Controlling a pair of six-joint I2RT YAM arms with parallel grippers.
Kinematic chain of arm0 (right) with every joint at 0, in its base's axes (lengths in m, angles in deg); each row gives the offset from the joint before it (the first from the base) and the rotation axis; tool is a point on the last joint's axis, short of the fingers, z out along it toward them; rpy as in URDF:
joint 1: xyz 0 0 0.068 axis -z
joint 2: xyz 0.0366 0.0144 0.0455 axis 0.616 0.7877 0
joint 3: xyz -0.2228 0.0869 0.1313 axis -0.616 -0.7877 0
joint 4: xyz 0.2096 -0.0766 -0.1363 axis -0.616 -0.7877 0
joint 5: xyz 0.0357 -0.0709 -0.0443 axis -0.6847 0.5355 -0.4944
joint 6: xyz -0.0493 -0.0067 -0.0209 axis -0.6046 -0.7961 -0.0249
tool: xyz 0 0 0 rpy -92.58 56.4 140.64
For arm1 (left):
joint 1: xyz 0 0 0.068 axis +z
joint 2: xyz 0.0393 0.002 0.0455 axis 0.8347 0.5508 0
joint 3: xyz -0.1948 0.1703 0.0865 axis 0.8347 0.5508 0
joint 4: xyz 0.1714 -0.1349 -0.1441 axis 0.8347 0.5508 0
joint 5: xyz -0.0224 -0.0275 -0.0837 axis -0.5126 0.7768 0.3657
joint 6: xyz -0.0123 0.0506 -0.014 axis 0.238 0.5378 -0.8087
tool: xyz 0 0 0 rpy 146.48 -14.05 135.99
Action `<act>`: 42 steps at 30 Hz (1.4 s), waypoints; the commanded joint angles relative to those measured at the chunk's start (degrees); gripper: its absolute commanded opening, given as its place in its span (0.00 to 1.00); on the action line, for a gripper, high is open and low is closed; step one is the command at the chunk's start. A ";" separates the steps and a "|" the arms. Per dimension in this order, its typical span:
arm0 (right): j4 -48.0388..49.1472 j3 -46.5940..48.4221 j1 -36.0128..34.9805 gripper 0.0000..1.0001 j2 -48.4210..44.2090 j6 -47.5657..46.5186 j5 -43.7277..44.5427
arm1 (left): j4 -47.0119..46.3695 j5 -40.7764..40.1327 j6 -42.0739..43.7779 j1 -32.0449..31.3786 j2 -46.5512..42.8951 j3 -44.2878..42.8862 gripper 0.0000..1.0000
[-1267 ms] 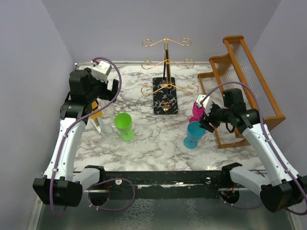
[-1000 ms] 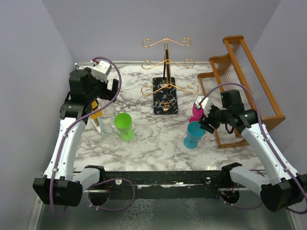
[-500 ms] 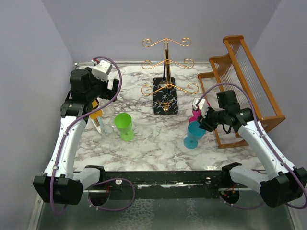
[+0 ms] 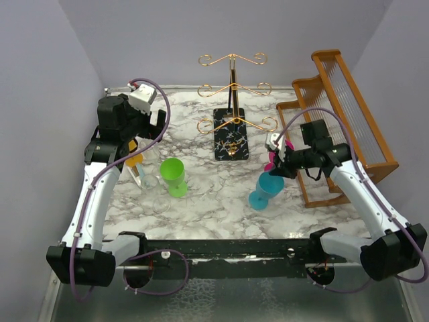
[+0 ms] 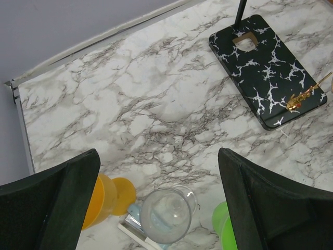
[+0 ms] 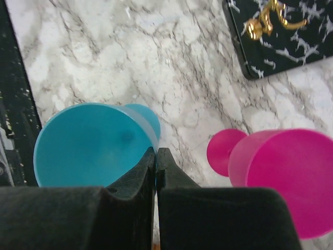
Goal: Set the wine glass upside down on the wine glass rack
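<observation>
Marble-patterned tabletop [image 4: 201, 194] under everything. At the right, wooden slatted rack [image 4: 352, 100]; at the back centre, gold wire rack [image 4: 230, 137] on a black speckled base, with nothing hung from its scroll arms. Spread wide and empty, left gripper [image 5: 158, 153], hovering above a clear glass [image 5: 166, 214] and an orange glass [image 5: 106, 195], with a green glass [image 4: 173, 173] near. Pinched tight on the rim of the blue wine glass [image 6: 88, 143], right gripper [image 6: 156, 156]; glass tipped off upright, low over the marble, well apart from the wire rack. Cannot tell whether its foot touches. Just beside it, pink glass [image 6: 291, 172].

Could lose the glass from so thin a pinch, most likely while turning it over. Could clip the pink glass on lifting. Could catch a scroll arm and push the light wire stand askew, judging by its slight build.

No brand, label or readable writing anywhere.
</observation>
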 commanded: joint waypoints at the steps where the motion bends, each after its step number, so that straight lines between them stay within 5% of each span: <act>1: -2.89 8.34 -0.30 0.01 1.44 -3.10 -12.44 | 1.15 1.48 0.80 -0.35 0.04 -3.91 0.99; 10: -1.97 18.80 -0.30 0.01 -0.70 -1.34 -27.50 | 2.80 12.15 -3.87 -0.35 0.90 -8.46 0.99; 17: 7.76 25.72 -0.30 0.01 -1.25 10.34 -33.22 | -0.90 23.08 -13.72 -0.43 2.16 -13.22 0.99; 28: 27.21 33.22 -0.26 0.01 1.86 34.46 -8.66 | -11.04 36.89 -31.50 -2.43 5.46 -13.81 0.94; 42: 32.90 35.75 -0.28 0.01 5.15 41.70 -4.92 | -16.79 37.14 -42.46 -10.65 10.88 -12.27 0.85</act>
